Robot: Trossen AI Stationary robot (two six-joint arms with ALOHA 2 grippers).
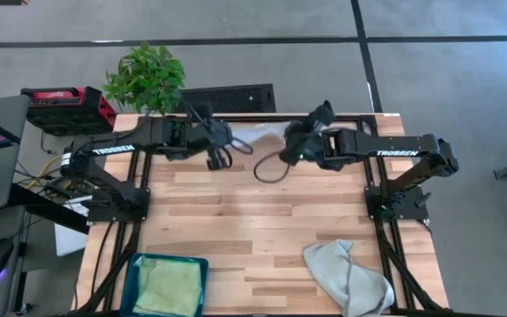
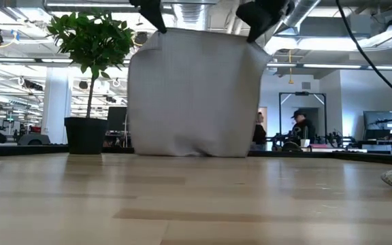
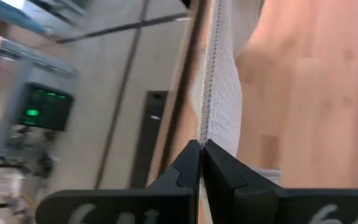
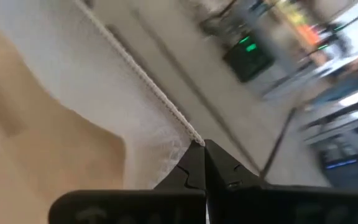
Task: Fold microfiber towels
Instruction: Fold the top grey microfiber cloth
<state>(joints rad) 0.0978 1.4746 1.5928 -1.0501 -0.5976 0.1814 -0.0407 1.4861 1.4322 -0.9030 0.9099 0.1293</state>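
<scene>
Grey towel (image 2: 194, 92) hangs at far bench (image 1: 262, 229) edge, lower hem touching wood. Left gripper (image 3: 201, 148) and right gripper (image 4: 199, 147) each clamped on a top corner. Risk: uneven lowering skews the fold; thin pinch could slip. Second grey towel (image 1: 346, 275) near right; green towel (image 1: 171, 286) in bin (image 1: 135, 273).

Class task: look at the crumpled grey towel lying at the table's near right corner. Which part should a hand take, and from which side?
Take the grey towel by the raised fold at its far end, coming straight down from above. It lies in a loose heap with no flat edge showing, so a top pinch on that ridge looks safest. Both hands currently hold another towel aloft.
</scene>
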